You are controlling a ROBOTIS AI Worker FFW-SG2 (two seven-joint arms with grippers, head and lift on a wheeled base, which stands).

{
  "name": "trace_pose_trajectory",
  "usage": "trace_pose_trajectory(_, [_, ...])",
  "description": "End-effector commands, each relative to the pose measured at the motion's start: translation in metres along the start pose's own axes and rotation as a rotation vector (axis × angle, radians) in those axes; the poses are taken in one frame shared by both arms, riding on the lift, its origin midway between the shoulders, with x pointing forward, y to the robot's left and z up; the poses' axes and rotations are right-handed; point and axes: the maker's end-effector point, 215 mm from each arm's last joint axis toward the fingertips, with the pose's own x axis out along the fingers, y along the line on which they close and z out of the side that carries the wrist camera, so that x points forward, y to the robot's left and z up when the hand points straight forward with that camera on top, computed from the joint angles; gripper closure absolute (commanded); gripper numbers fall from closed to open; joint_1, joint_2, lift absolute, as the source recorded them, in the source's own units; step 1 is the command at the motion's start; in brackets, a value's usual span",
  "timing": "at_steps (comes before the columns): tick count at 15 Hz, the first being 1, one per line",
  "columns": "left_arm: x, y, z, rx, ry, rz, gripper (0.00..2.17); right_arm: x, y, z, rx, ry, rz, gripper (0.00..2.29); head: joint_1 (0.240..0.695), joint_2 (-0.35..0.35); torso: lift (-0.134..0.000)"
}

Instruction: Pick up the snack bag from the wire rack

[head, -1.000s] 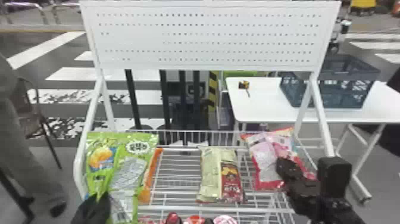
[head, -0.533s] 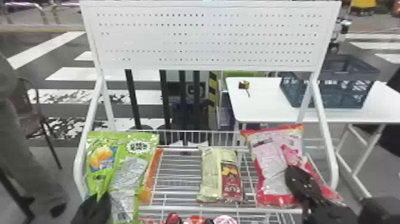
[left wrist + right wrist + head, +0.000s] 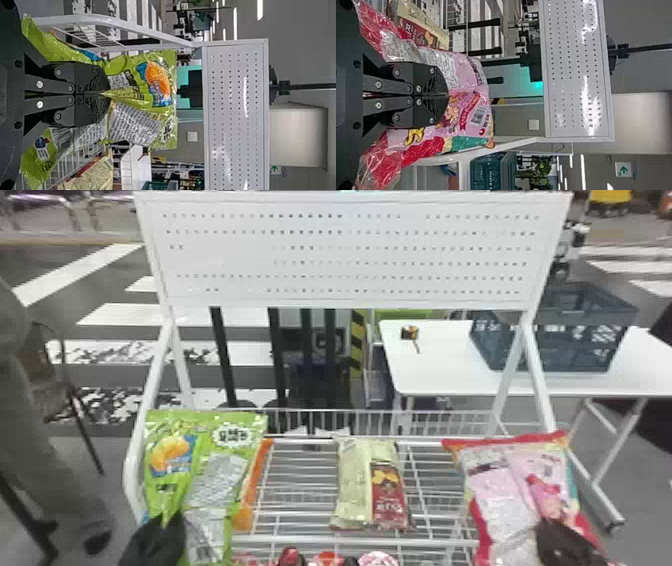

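1. White stripes (image 3: 110,315) are crossing the dark floor in the bkgd; a white table (image 3: 440,375) is standing beyond the rack, toward the R.
2. Dark blue crate (image 3: 550,352) is sitting on that table w/ its slotted sides showing; I'm not making out what it's holding. Small yellow-&-black item (image 3: 409,333) is lying L of it, well apart.
3. White perforated panel (image 3: 345,262) is rising above the wire rack (image 3: 360,542), my main container here.
4. Rack's middle is holding a cream-&-red bag (image 3: 370,490), lying btwn the other bags, touching neither. Red & white packs (image 3: 327,560) are showing low down, near the front bar.
5. Green snack bag (image 3: 220,485) is standing upright at the rack's L end, w/ an orange bag (image 3: 245,515) tucking in just behind its R edge.
6. My L gripper (image 3: 162,535) is clenching the green one; per the L wrist view, a fold of its front is sticking out btwn the fingertips.
7. Pink snack bag (image 3: 530,490) is hanging roughly upright at the R end, its top leaning back a bit. My R gripper (image 3: 557,535) is pinching its front, fingers pressing tog. I can't tell if its base is touching the wires.
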Motion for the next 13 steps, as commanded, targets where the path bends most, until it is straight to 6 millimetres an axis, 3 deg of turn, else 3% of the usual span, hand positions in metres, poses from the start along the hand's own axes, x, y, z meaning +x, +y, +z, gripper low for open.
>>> trace_pose_trajectory(1, [0.0000, -0.0003, 0.0019, -0.002, -0.005, 0.000, 1.88, -0.0076, -0.0013, -0.0009, -0.004, 0.011, -0.004, 2.25, 0.499, 0.000, 0.000])
trace_pose_trajectory(13, [-0.0033, 0.0005, 0.0062, -0.004, -0.008, 0.007, 1.88, -0.0101, 0.0003, 0.0024, -0.003, -0.001, -0.002, 2.25, 0.499, 0.000, 0.000])
